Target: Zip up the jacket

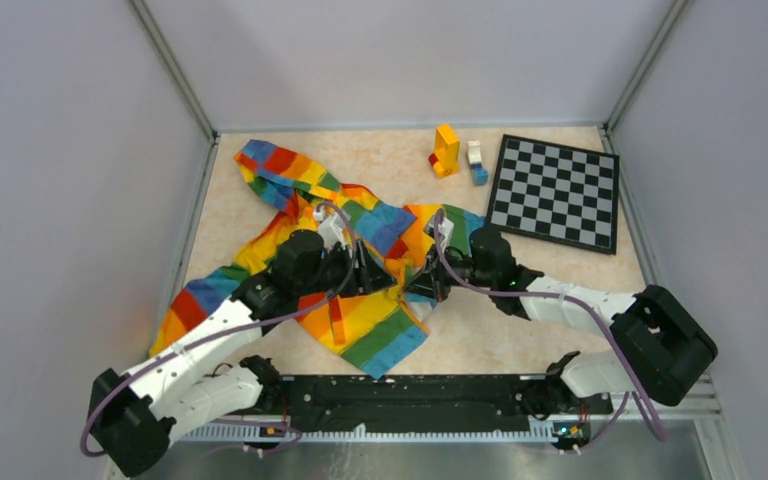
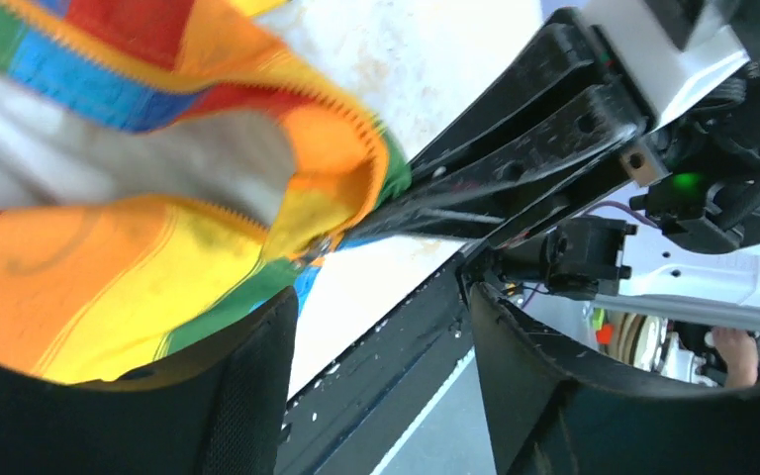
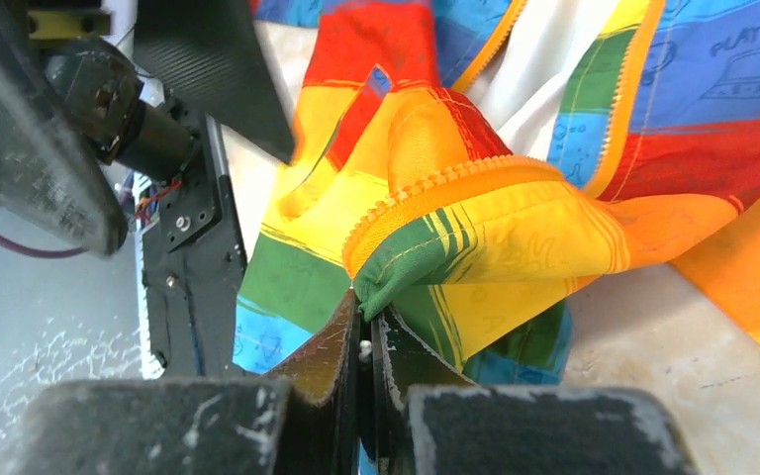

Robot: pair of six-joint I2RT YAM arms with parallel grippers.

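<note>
The rainbow-striped jacket [image 1: 365,325] lies crumpled and open in the middle of the table. My right gripper [image 3: 364,309] is shut on a green corner of the jacket [image 3: 515,233] at the bottom of its front edge, just under the orange zipper teeth [image 3: 426,193]. In the top view the right gripper [image 1: 417,287] reaches in from the right. My left gripper [image 1: 378,272] faces it from the left, close by. Its fingers [image 2: 257,386] stand wide open with nothing between them. The jacket [image 2: 109,277] lies under and around the left gripper [image 2: 381,297].
A black-and-white chessboard [image 1: 555,190] lies at the back right. Orange-yellow blocks [image 1: 445,150] and white-blue blocks [image 1: 476,162] stand beside it. The black base rail [image 1: 410,400] runs along the near edge. Grey walls enclose the table on three sides.
</note>
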